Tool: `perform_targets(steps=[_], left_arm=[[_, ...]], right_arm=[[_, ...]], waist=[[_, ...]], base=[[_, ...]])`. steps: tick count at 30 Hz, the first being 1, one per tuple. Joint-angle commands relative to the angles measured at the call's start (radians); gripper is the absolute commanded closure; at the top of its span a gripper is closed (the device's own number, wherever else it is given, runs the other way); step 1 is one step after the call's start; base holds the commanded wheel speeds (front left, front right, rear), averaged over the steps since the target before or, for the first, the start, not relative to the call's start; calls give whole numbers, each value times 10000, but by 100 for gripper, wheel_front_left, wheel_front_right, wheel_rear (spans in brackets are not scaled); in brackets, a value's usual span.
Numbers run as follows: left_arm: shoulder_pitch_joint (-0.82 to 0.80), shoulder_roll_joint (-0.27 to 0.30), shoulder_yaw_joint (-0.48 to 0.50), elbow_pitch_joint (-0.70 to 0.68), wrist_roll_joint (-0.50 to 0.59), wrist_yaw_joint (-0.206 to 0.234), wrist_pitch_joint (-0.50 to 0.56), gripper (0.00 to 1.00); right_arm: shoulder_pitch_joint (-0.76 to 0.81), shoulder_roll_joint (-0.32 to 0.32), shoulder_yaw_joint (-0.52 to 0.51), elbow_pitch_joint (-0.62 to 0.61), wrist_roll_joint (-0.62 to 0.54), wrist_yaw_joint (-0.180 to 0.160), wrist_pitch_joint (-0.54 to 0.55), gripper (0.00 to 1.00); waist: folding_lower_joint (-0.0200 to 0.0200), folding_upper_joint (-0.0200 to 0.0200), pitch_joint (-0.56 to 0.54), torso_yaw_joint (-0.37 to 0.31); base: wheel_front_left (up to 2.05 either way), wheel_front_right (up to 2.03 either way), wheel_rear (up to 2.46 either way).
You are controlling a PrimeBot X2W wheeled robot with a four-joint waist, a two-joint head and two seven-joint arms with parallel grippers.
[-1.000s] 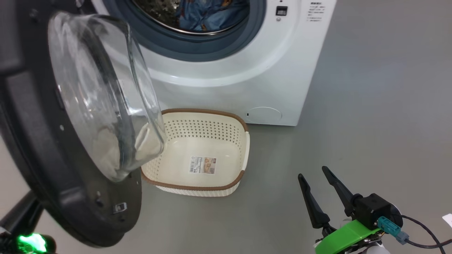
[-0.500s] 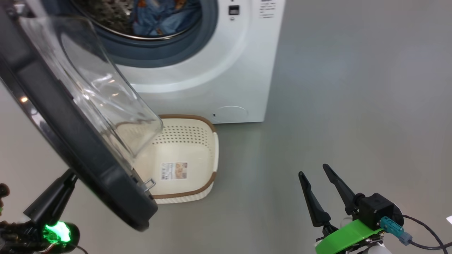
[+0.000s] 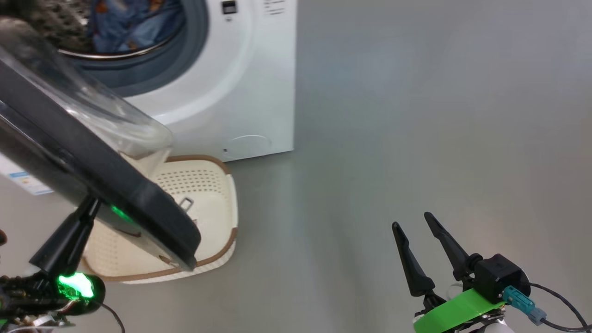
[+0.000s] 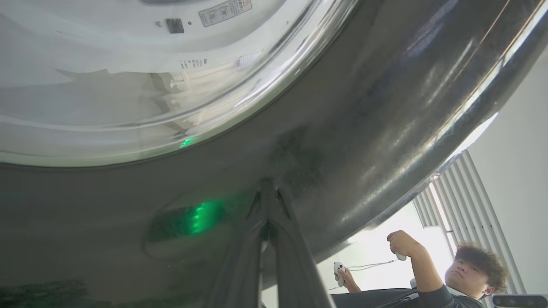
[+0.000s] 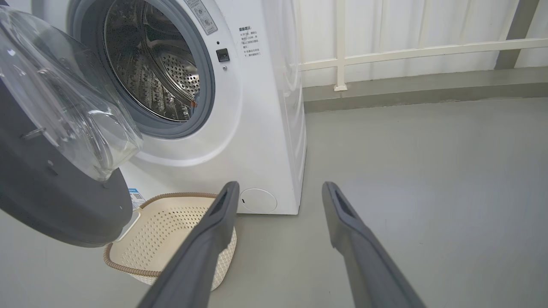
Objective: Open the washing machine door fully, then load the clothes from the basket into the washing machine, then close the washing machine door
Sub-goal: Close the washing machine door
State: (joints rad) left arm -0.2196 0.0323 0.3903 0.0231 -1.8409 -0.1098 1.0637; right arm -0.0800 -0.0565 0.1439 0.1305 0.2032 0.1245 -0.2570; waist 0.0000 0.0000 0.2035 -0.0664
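Observation:
The white washing machine (image 3: 259, 83) (image 5: 265, 128) stands at the upper left, with the blue printed clothes (image 3: 120, 23) lying inside its steel drum. The washing machine door (image 3: 115, 185) (image 4: 342, 149) (image 5: 51, 201) hangs partly open, its glass bowl facing the opening. My left gripper (image 3: 90, 203) (image 4: 269, 188) is shut, its tips pressed against the door's black outer rim. Below the door, the cream basket (image 3: 230, 240) (image 5: 171, 222) sits on the floor with no clothes in the part I can see. My right gripper (image 3: 411, 220) (image 5: 279, 185) hovers open over the floor, holding nothing.
Grey floor (image 3: 416, 115) stretches to the right of the machine. A white railing and wall (image 5: 406, 47) run behind it. A person (image 4: 449, 273) holding hand controllers sits beyond the door's edge in the left wrist view.
The head camera has turned, shifting the whole picture left. The door has swung closer to the machine's opening, and my left gripper now shows against its outer face. The right gripper has moved and turned, still open.

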Motion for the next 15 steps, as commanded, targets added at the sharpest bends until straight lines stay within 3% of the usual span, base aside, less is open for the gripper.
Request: perform_targets(steps=[1, 15], left_arm=[[-366, 191, 227, -251, 61, -91, -51, 100], [-1442, 303, 550, 161, 470, -175, -874, 100]], right_arm=[[118, 63, 219, -301, 206, 62, -48, 0], [292, 63, 277, -698, 435, 62, -48, 0]], waist=[[0, 0, 178, -513], [0, 0, 641, -1405]], base=[[0, 0, 0], [0, 0, 0]])
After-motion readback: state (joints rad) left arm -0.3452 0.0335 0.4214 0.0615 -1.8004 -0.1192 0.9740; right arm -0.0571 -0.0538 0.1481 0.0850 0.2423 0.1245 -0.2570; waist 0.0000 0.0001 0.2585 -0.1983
